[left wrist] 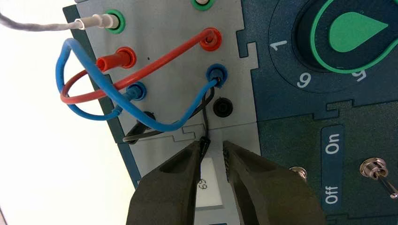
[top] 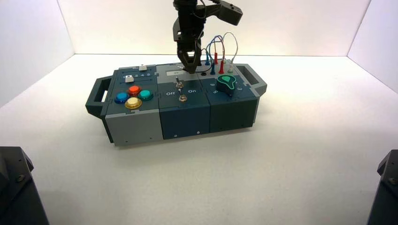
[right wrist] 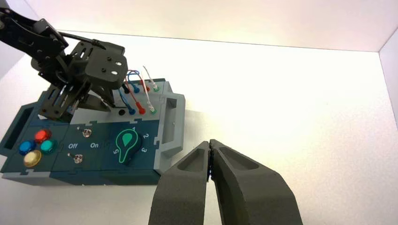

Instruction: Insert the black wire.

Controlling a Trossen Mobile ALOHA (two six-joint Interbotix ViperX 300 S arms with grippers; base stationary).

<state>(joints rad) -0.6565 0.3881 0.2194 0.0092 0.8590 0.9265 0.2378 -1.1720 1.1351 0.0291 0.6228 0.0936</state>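
Observation:
The black wire (left wrist: 206, 123) runs down the grey wire panel to its slim black plug (left wrist: 204, 144). That plug lies between the jaws of my left gripper (left wrist: 211, 143), right against one finger (left wrist: 187, 161). The jaws stand apart, with a clear gap to the other finger (left wrist: 239, 161). The wire's other end sits in a black socket (left wrist: 148, 116) at the panel's edge. A second black socket (left wrist: 222, 108), just beyond the fingertips, is empty. From above, the left gripper (top: 190, 65) points down at the back middle of the box (top: 183, 117). My right gripper (right wrist: 210, 145) hovers shut off the box's knob-side end.
A blue wire (left wrist: 94, 112), a red wire (left wrist: 141, 77) and a white wire (left wrist: 94, 22) loop over the same panel. The green-marked knob (left wrist: 349, 33) and the Off/On toggle switches (left wrist: 375, 168) lie beside it. Coloured buttons (top: 133, 96) sit at the box's left end.

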